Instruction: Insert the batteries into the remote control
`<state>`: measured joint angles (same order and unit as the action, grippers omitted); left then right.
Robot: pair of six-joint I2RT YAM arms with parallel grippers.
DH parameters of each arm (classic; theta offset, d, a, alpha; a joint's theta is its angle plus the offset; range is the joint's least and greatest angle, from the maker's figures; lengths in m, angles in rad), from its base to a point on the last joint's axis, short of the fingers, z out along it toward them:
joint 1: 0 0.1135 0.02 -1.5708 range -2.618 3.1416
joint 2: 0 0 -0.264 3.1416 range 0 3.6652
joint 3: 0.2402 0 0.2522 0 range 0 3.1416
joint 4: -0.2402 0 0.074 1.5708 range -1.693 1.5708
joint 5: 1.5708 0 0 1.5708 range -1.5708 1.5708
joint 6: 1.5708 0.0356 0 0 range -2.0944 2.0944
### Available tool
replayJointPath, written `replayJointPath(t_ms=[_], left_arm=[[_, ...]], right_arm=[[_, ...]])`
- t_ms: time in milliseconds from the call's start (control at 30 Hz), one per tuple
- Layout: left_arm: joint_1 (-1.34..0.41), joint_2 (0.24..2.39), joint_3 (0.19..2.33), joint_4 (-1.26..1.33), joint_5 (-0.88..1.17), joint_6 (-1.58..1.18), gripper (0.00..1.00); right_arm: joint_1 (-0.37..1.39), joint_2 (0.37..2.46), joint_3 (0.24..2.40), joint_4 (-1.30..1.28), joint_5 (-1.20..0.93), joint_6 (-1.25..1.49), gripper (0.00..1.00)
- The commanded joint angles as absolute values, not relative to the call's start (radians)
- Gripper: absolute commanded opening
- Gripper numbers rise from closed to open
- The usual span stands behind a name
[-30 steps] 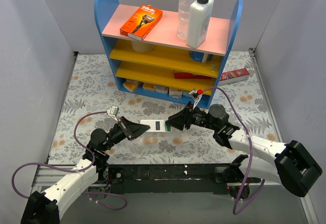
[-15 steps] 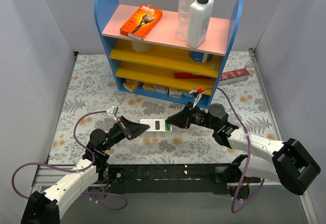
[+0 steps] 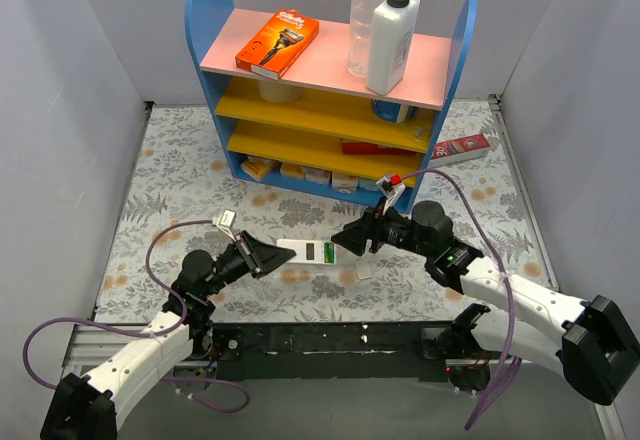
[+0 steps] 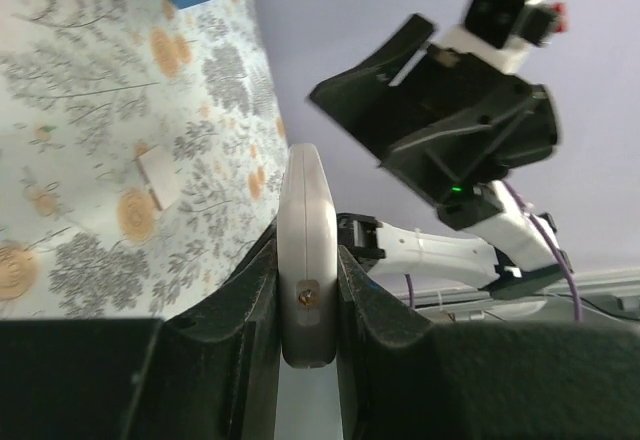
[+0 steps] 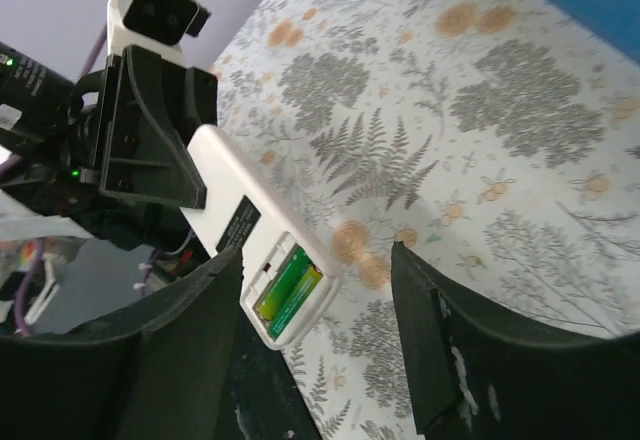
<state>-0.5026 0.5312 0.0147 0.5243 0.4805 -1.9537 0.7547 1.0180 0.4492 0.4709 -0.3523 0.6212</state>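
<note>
My left gripper (image 3: pixel 268 255) is shut on one end of the white remote control (image 3: pixel 308 251), holding it level above the floral table mat. In the left wrist view the remote (image 4: pixel 306 250) stands edge-on between the jaws. Its open back compartment faces up with two green batteries (image 5: pixel 288 291) lying side by side inside; they also show in the top view (image 3: pixel 327 253). My right gripper (image 3: pixel 345 238) is open and empty, its fingers either side of the remote's battery end without touching it.
A small loose white plastic piece (image 3: pixel 363 272) lies on the mat below the right gripper. A blue shelf unit (image 3: pixel 330 100) with an orange carton, bottles and boxes stands at the back. A red-and-white carton (image 3: pixel 460 147) lies at the right of the shelf.
The right gripper has drawn back slightly to the right of the remote. The left gripper and the remote have come down a little.
</note>
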Motion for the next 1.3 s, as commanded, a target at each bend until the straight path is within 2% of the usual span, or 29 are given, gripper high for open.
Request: replayJointPath(t_ms=[0, 100, 333, 667, 800, 833, 900, 933, 1000, 1033, 1133, 1167, 1233, 1267], left_arm=[[-0.506, 0.564, -0.04, 0.399, 0.442, -1.881, 0.0], [-0.506, 0.612, -0.028, 0.374, 0.436, -1.847, 0.0], [-0.506, 0.82, 0.018, 0.397, 0.442, -1.796, 0.0], [-0.531, 1.005, 0.04, 0.482, 0.414, -1.781, 0.02], [-0.551, 1.038, 0.057, 0.456, 0.387, -1.781, 0.2], [-0.558, 1.034, 0.06, 0.43, 0.38, -1.781, 0.32], [-0.566, 1.007, 0.061, 0.393, 0.365, -1.773, 0.42], [-0.571, 0.994, 0.061, 0.376, 0.359, -1.772, 0.5], [-0.571, 0.964, 0.061, 0.323, 0.339, -1.767, 0.57], [-0.571, 0.933, 0.061, 0.302, 0.333, -1.764, 0.66], [-0.571, 0.875, 0.063, 0.238, 0.315, -1.755, 0.76], [-0.571, 0.865, 0.067, 0.22, 0.31, -1.752, 0.83], [-0.571, 0.842, 0.077, 0.158, 0.295, -1.743, 0.9], [-0.571, 0.824, 0.092, 0.134, 0.288, -1.738, 0.98]], right_arm=[[0.756, 0.927, 0.541, 0.197, -0.16, 0.442, 0.71], [0.756, 0.89, 0.552, 0.08, -0.098, 0.359, 0.74], [0.756, 0.862, 0.566, -0.115, -0.02, 0.236, 0.74], [0.758, 0.897, 0.56, -0.14, -0.023, 0.204, 0.74], [0.758, 0.911, 0.564, -0.15, -0.015, 0.196, 0.74], [0.758, 0.914, 0.568, -0.153, -0.017, 0.192, 0.75], [0.758, 0.922, 0.574, -0.17, -0.018, 0.186, 0.75], [0.758, 0.923, 0.577, -0.175, -0.018, 0.181, 0.74], [0.758, 0.936, 0.594, -0.193, -0.025, 0.178, 0.75], [0.758, 0.94, 0.6, -0.213, -0.028, 0.176, 0.75], [0.756, 0.957, 0.629, -0.259, -0.049, 0.163, 0.75], [0.758, 0.962, 0.635, -0.268, -0.058, 0.15, 0.75], [0.758, 0.973, 0.656, -0.287, -0.07, 0.131, 0.75], [0.758, 0.974, 0.664, -0.304, -0.081, 0.109, 0.75]])
